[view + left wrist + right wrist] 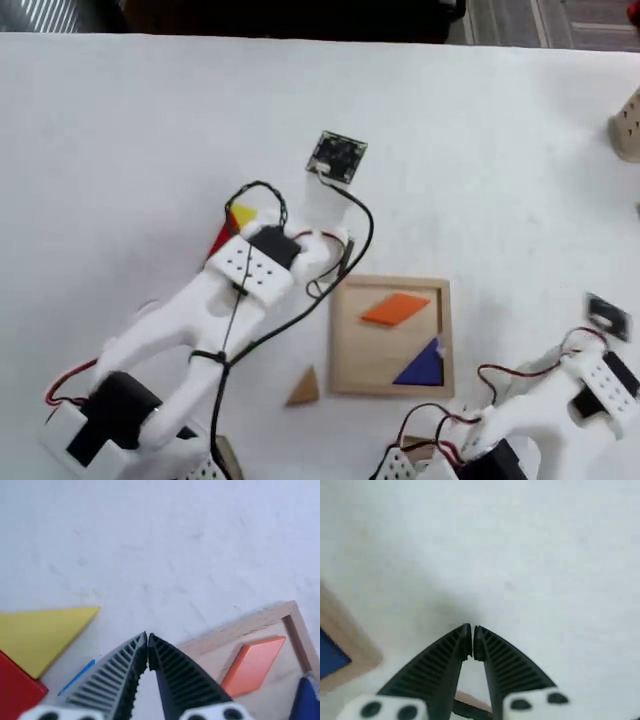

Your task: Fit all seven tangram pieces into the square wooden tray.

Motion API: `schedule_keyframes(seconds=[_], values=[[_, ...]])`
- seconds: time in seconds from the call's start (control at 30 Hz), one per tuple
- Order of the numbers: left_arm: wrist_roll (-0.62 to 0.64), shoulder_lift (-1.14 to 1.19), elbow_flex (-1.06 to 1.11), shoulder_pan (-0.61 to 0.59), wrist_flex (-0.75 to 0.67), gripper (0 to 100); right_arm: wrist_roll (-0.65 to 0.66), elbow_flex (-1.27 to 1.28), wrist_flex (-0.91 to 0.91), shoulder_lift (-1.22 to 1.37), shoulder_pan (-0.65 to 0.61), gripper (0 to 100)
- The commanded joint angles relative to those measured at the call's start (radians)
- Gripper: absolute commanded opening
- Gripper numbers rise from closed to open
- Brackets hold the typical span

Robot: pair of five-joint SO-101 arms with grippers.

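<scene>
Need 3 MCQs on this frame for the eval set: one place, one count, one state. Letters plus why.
1. Where is the tan triangle?
A) in the tray
B) on the table beside the tray
C) in a gripper

2. How many pieces lie in the tray?
A) two
B) four
C) seven

3. The left gripper has its jaws:
A) wide open
B) shut on a piece
C) shut, empty

Key: 1 B, it lies on the table off the tray's corner. 2 A, just the orange piece and the blue triangle. 3 C, the tips meet with nothing between them.
</scene>
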Motion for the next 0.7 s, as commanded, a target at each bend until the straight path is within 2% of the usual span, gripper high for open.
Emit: schedule_keyframes(seconds=[0.0,0.17,0.23,0.47,0.67], values=[[0.023,-0.002,-0.014,0.022,-0.117,2,-0.207,-0.074,-0.008,-0.030,0.114,1.7],[0.227,0.174,-0.055,0.045,-0.267,2,-0.221,-0.074,-0.008,-0.030,0.117,1.7],[0.267,0.234,-0.087,0.050,-0.288,2,-0.221,-0.072,-0.007,-0.030,0.117,1.7],[0.160,0.288,-0.120,0.166,-0.285,2,-0.221,-0.072,-0.007,-0.030,0.117,1.7],[0.078,0.288,-0.048,0.260,-0.293,2,-0.184,-0.072,-0.007,-0.030,0.117,1.7]])
